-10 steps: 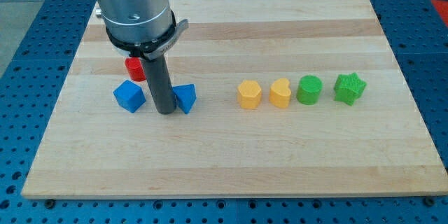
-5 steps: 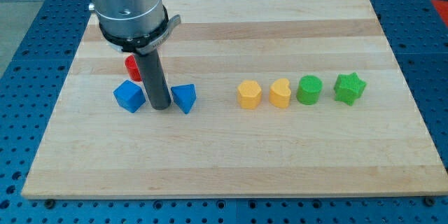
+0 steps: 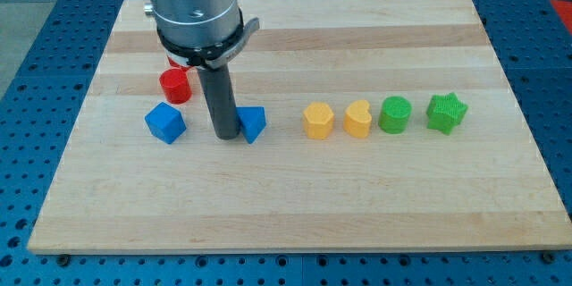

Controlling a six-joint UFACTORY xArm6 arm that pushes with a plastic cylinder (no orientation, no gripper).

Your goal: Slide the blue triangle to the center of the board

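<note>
The blue triangle (image 3: pixel 253 123) lies on the wooden board (image 3: pixel 295 197), left of the board's middle. My tip (image 3: pixel 225 135) is at the triangle's left side, touching it. A blue cube-like block (image 3: pixel 165 122) sits further to the view's left, apart from the tip. A red cylinder (image 3: pixel 175 85) stands above the blue cube, just left of the rod.
To the view's right stands a row of blocks: a yellow hexagon (image 3: pixel 318 120), a yellow heart (image 3: pixel 357 119), a green cylinder (image 3: pixel 395 114) and a green star (image 3: pixel 446 113). The arm's grey body (image 3: pixel 192 4) covers the board's top left.
My tip has moved to the view's right and pushed the blue triangle a little to the right. The red cylinder shows more fully now.
</note>
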